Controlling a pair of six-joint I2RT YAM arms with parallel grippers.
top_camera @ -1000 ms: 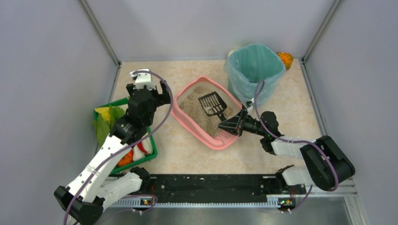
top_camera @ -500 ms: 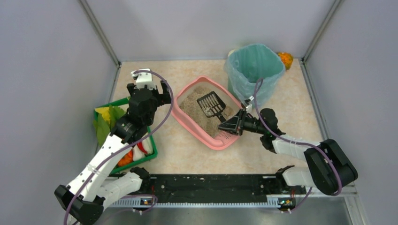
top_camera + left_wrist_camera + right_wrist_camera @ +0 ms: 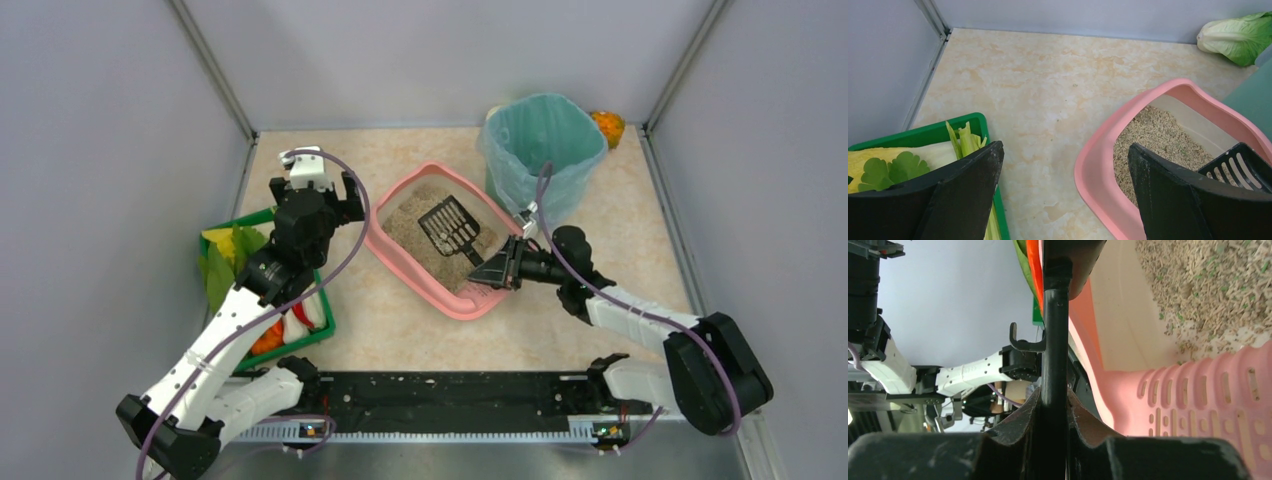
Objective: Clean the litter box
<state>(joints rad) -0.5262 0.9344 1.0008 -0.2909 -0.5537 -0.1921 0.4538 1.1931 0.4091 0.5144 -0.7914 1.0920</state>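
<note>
1. Our left arm rises bent over the counter's (image 3: 640,235) left side, with the left tool (image 3: 1064,149) spread wide between the green tray (image 3: 918,134) and the litter box (image 3: 462,305).
2. Our right arm stretches low toward mid-counter, and the right tool (image 3: 485,272) is pinching the scoop's (image 3: 450,225) handle.
3. The litter box sits mid-counter, beside the bin (image 3: 545,140).

I'm looking into a small booth closed in by pale grey panels: a back wall (image 3: 450,50), a left wall (image 3: 90,150) and a right wall (image 3: 770,150). In the overhead view, aluminium posts (image 3: 215,75) slant through the upper left and upper right corners. The tabletop (image 3: 400,330) is beige and marbled. A black strip (image 3: 450,390) crosses the bottom of the frame, with a toothed metal rail (image 3: 450,428) just below it. The light is even and the shadows are soft.
</note>
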